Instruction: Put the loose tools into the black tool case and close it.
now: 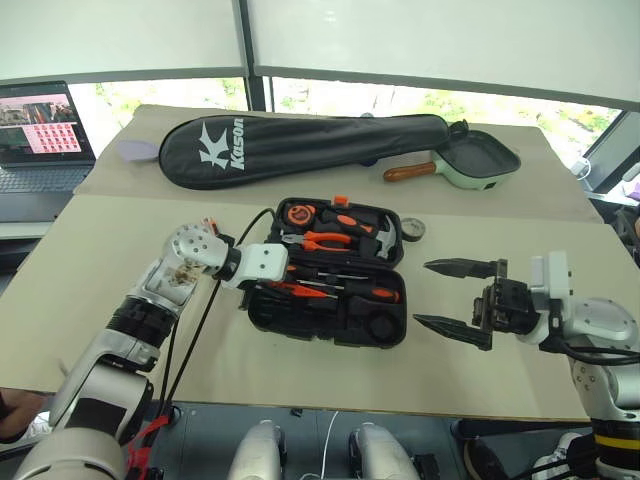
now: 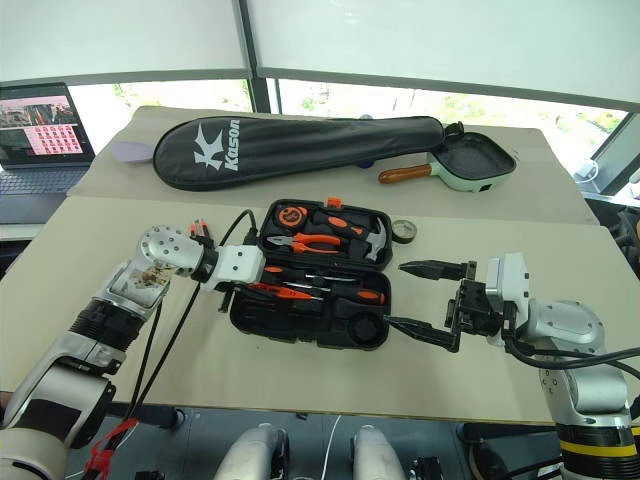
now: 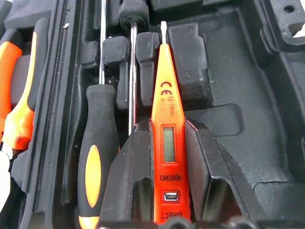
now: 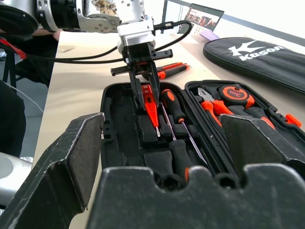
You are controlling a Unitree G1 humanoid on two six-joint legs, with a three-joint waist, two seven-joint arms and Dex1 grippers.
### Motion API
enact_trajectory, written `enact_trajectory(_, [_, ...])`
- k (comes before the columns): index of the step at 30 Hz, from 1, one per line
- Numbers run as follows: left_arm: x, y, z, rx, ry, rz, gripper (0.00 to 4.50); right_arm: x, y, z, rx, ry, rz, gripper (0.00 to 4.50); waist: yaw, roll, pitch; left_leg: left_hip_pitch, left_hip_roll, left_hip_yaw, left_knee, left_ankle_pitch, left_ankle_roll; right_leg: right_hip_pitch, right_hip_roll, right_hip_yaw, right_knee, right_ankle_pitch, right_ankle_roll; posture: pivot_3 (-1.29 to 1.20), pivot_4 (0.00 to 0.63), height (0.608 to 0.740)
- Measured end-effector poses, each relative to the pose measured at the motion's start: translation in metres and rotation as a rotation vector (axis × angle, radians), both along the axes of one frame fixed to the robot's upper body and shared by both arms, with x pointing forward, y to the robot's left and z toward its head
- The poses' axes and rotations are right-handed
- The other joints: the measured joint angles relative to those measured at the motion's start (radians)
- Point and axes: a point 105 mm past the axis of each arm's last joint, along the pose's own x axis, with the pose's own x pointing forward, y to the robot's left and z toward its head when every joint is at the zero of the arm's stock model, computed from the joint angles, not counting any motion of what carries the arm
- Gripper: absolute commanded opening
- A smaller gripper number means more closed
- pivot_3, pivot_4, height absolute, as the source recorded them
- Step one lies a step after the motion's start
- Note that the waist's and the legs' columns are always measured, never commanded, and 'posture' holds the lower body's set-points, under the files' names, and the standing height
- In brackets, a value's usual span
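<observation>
My left claw (image 4: 145, 90) pinches the orange tester pen (image 3: 167, 138), tip down over the near half of the open black tool case (image 1: 385, 325) — I judge this the seating step. Next: lower it into its slot, then release. Right claw (image 1: 455, 298) gapes empty beside the case.

Looks like an office or lab test room: beige cardboard-covered tabletop (image 1: 100, 250) set against a wide window with grey roller blinds (image 1: 400, 35), open black laptop (image 1: 40, 135) on a side desk, cables hanging off the tabletop's near edge, greenery outside, probably.
</observation>
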Motion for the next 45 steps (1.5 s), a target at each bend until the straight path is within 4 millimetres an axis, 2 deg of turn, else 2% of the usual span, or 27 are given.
enact_trajectory(11, [-0.002, -0.002, 0.001, 0.081, 0.03, 0.091, 0.47, 0.0, 0.002, 0.001, 0.009, 0.019, 0.01, 4.5, -0.005, 0.001, 0.0, 0.002, 0.0, -0.001, 0.001, 0.0, 0.0, 0.001, 0.001, 0.0, 0.001, 0.0, 0.0, 0.0, 0.15, 0.74])
enact_trajectory(13, [-0.002, -0.002, 0.001, 0.077, 0.029, 0.105, 1.47, 0.0, 0.003, 0.001, 0.014, 0.02, 0.015, 4.5, -0.005, 0.001, -0.001, 0.002, 0.0, -0.001, 0.001, 0.0, 0.0, 0.001, 0.001, 0.0, 0.001, 0.0, 0.0, 0.0, 0.15, 0.74])
enact_trajectory(14, [-0.002, -0.003, 0.0, 0.066, 0.03, 0.114, 1.68, 0.0, 0.004, 0.002, 0.014, 0.018, 0.017, 4.5, -0.005, 0.001, -0.001, 0.002, 0.0, -0.001, 0.001, 0.0, 0.0, 0.001, 0.001, 0.0, 0.001, 0.0, 0.0, 0.0, 0.15, 0.74])
enact_trajectory(19, [-0.011, -0.006, -0.011, -0.005, 0.087, 0.1, 3.5, 0.001, 0.005, 0.003, 0.014, 0.014, 0.022, 4.5, -0.006, 0.001, -0.001, 0.0, 0.001, -0.001, 0.001, 0.0, 0.0, 0.0, 0.001, 0.0, 0.002, 0.0, 0.0, 0.0, 0.15, 0.74])
enact_trajectory(23, [-0.011, -0.012, 0.007, -0.16, 0.064, 0.071, 3.5, 0.001, 0.008, 0.002, 0.013, 0.03, 0.033, 4.5, 0.001, 0.001, 0.0, -0.002, 0.001, -0.002, 0.006, 0.0, 0.001, 0.0, 0.0, -0.001, 0.002, 0.0, 0.0, 0.0, 0.15, 0.74])
enact_trajectory(28, [-0.01, -0.006, 0.025, -0.298, 0.054, 0.09, 3.5, 0.001, 0.01, 0.0, 0.012, 0.038, 0.037, 4.5, 0.003, 0.001, 0.0, -0.003, 0.001, -0.002, 0.007, -0.001, 0.002, 0.0, 0.0, -0.001, 0.002, 0.001, 0.001, 0.0, 0.15, 0.74])
enact_trajectory(31, [-0.007, -0.005, 0.034, -0.41, 0.044, 0.113, 2.73, 0.002, 0.01, 0.0, 0.017, 0.04, 0.032, 4.5, 0.004, 0.001, 0.0, -0.003, 0.001, -0.002, 0.007, -0.001, 0.002, 0.0, 0.0, -0.001, 0.002, 0.001, 0.001, 0.0, 0.15, 0.74])
enact_trajectory(33, [-0.006, -0.002, 0.035, -0.453, 0.045, 0.12, 1.92, 0.002, 0.011, 0.001, 0.026, 0.037, 0.027, 4.5, 0.004, 0.001, 0.0, -0.003, 0.001, -0.002, 0.007, -0.001, 0.002, 0.0, 0.0, -0.001, 0.002, 0.001, 0.001, 0.0, 0.15, 0.74])
enact_trajectory(35, [-0.006, 0.002, 0.028, -0.469, 0.06, 0.133, 1.17, 0.002, 0.012, 0.001, 0.033, 0.036, 0.027, 4.5, 0.004, 0.001, 0.0, -0.003, 0.001, -0.002, 0.007, -0.001, 0.002, 0.0, 0.0, -0.001, 0.002, 0.001, 0.001, 0.0, 0.15, 0.74])
enact_trajectory(38, [-0.006, 0.003, 0.006, -0.495, 0.106, 0.147, 0.11, 0.003, 0.014, 0.001, 0.058, 0.036, 0.018, 4.5, 0.005, 0.001, 0.0, -0.003, 0.001, -0.002, 0.008, -0.001, 0.002, 0.0, 0.0, -0.001, 0.002, 0.001, 0.001, 0.0, 0.15, 0.74])
enact_trajectory(45, [-0.006, -0.002, -0.007, -0.481, 0.085, 0.126, 0.04, 0.003, 0.014, 0.002, 0.059, 0.035, 0.016, 4.5, 0.01, 0.001, 0.0, -0.004, 0.0, -0.002, 0.008, -0.001, 0.002, 0.0, 0.0, -0.001, 0.001, 0.001, 0.002, 0.0, 0.15, 0.74])
